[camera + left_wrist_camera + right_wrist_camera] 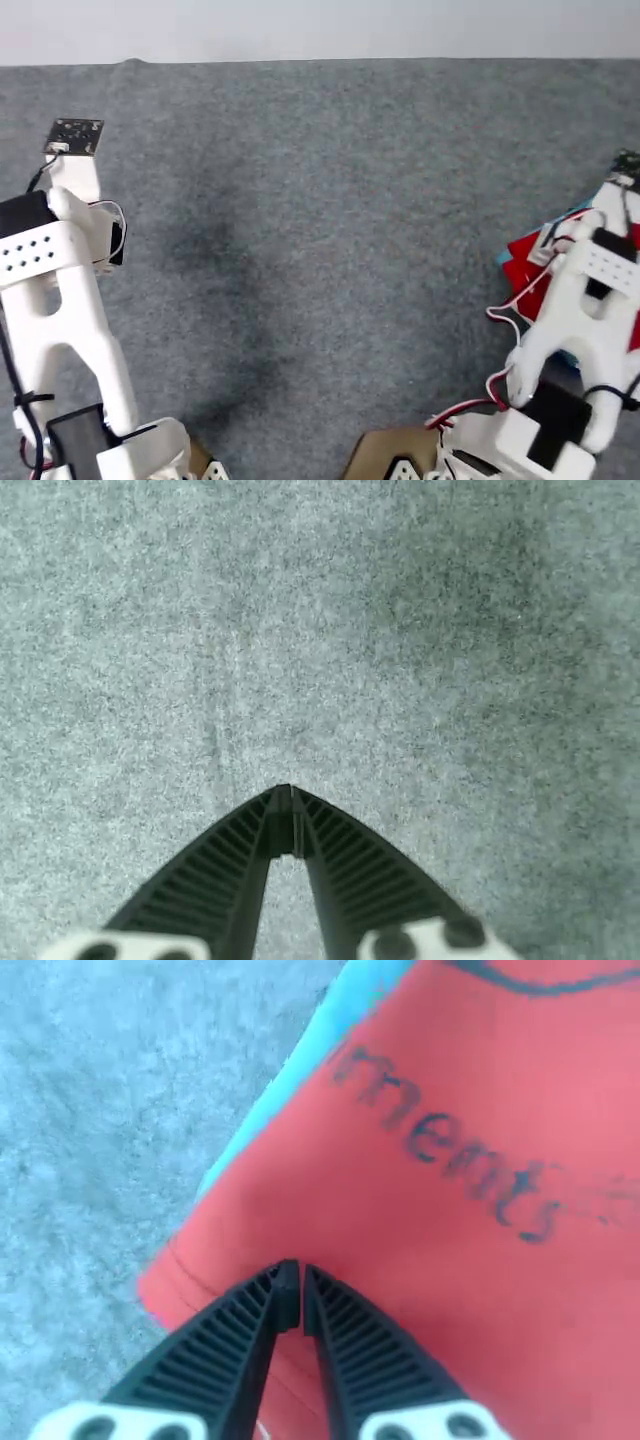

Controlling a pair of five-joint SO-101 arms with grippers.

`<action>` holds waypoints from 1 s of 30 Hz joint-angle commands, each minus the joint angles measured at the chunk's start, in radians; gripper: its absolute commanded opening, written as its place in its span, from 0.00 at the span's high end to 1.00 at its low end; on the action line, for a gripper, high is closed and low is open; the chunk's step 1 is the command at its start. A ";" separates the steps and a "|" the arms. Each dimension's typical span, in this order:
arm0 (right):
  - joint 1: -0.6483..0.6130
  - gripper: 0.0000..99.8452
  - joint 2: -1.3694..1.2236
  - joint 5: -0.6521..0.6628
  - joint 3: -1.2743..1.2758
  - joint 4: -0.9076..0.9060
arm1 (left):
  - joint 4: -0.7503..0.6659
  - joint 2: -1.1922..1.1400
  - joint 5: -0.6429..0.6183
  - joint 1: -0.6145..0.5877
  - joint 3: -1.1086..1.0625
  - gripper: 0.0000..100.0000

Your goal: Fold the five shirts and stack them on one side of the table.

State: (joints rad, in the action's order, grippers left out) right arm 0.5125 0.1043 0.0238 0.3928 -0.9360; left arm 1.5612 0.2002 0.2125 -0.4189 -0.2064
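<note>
A red shirt [450,1210] with dark print lies folded on top of a stack at the table's right edge, with a light blue shirt [300,1080] peeking out beneath it. In the high view the red shirt [522,262] shows beside the right arm. My right gripper [295,1285] hovers over the red shirt's edge, fingers shut with nothing between them. My left gripper [290,815] is also shut and empty, hanging over bare grey table at the left side. The left arm [60,250] stands near the left edge.
Grey felt-like table surface [320,220] spreads wide between the two arms. A pale wall runs along the far edge. Brown cardboard [385,450] lies at the near edge by the arm bases.
</note>
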 commanded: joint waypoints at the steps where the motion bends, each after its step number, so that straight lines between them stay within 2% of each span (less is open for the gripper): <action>1: 0.036 0.99 0.117 -0.003 -0.117 -0.110 | 0.006 0.048 0.002 0.003 0.007 1.00; 8: 0.044 0.89 0.170 -0.003 -0.127 -0.271 | 0.002 0.046 0.002 0.003 0.007 1.00; 11: 0.044 0.91 0.170 -0.003 -0.061 -0.271 | 0.002 0.046 0.003 0.003 0.007 1.00; 15: 0.044 0.99 0.170 -0.003 0.084 -0.166 | 0.002 0.046 0.003 0.003 0.007 1.00; 19: 0.044 0.99 0.176 -0.002 0.201 -0.068 | 0.006 0.048 0.006 0.003 0.007 1.00; 24: 0.047 0.99 0.222 -0.002 0.123 -0.133 | 0.008 0.048 0.006 0.003 0.007 1.00; 30: 0.139 0.99 0.328 0.031 -0.002 -0.157 | 0.034 0.048 0.005 0.006 0.012 1.00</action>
State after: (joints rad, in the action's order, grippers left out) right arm 0.6015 0.3560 0.0238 0.4818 -1.0833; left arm 1.5719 0.2002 0.2125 -0.4189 -0.2064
